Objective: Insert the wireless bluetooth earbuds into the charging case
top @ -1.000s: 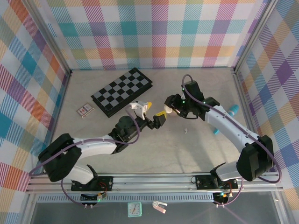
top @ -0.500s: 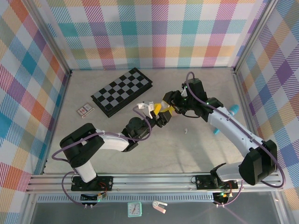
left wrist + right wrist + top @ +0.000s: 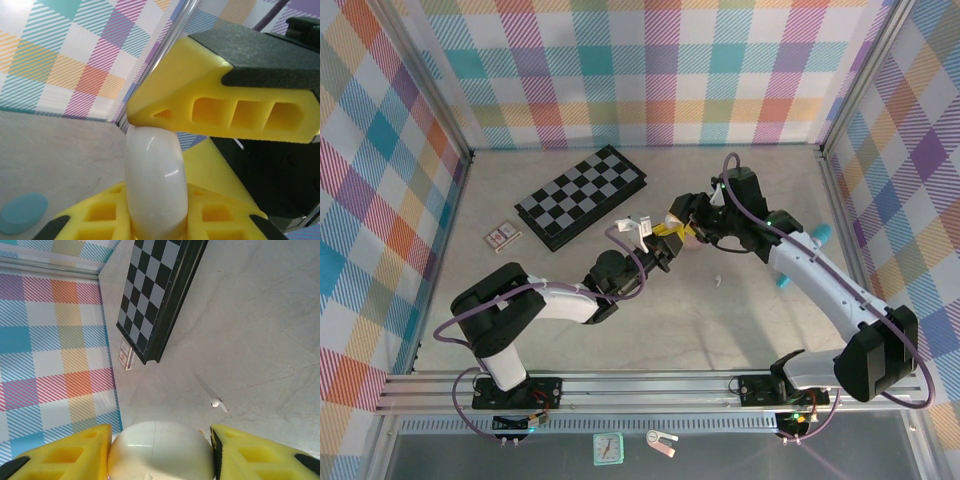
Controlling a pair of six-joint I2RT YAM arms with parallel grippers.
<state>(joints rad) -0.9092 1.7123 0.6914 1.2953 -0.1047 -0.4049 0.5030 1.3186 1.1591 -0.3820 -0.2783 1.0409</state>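
The white pebble-shaped charging case (image 3: 673,231) hangs above the table's middle, gripped from both sides. My left gripper (image 3: 664,246) is shut on it; in the left wrist view the case (image 3: 155,180) stands edge-on between my left gripper's (image 3: 157,222) yellow fingers, with a finger of the right gripper pressing on top. My right gripper (image 3: 684,224) is also shut on the case (image 3: 160,445), which sits lid seam up between my right gripper's (image 3: 160,457) fingers. One white earbud (image 3: 718,281) lies on the table below (image 3: 216,403).
A folded chessboard (image 3: 582,196) lies at the back left with a small card box (image 3: 502,235) beside it. A teal cylinder (image 3: 783,281) lies near the right wall. In the left wrist view a teal case (image 3: 22,212) rests on the table.
My left gripper has swung right to the case and closed on it. The right gripper has moved slightly back with the case still in it.
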